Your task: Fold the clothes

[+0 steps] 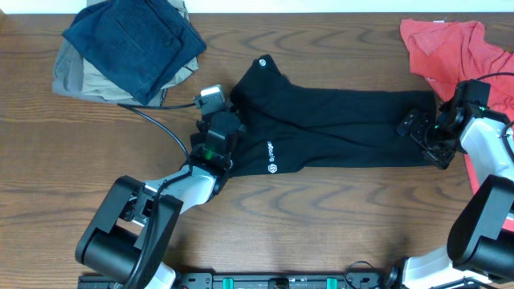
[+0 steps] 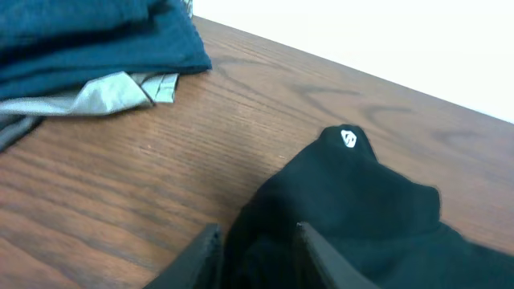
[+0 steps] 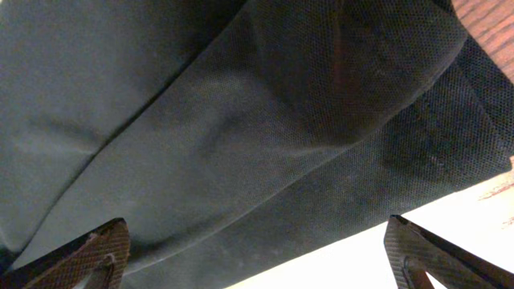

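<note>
Your left gripper [image 2: 257,255] is partly open over one end of the black garment [image 1: 337,116]; grip can't be told. Right gripper [image 3: 257,261] gapes wide over the opposite end, holding nothing.

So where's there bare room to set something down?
Bare wood lies along the back, between the blue pile and red shirt, and in front of the black garment. Crowded at the garment's ends, by the left gripper and right gripper.

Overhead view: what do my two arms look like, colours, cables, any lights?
Both have bulky black joints and white links. The left arm carries a grey camera box with a black cable looping off, plus a green light at its wrist. The right arm's fingers are dark and ribbed.
</note>
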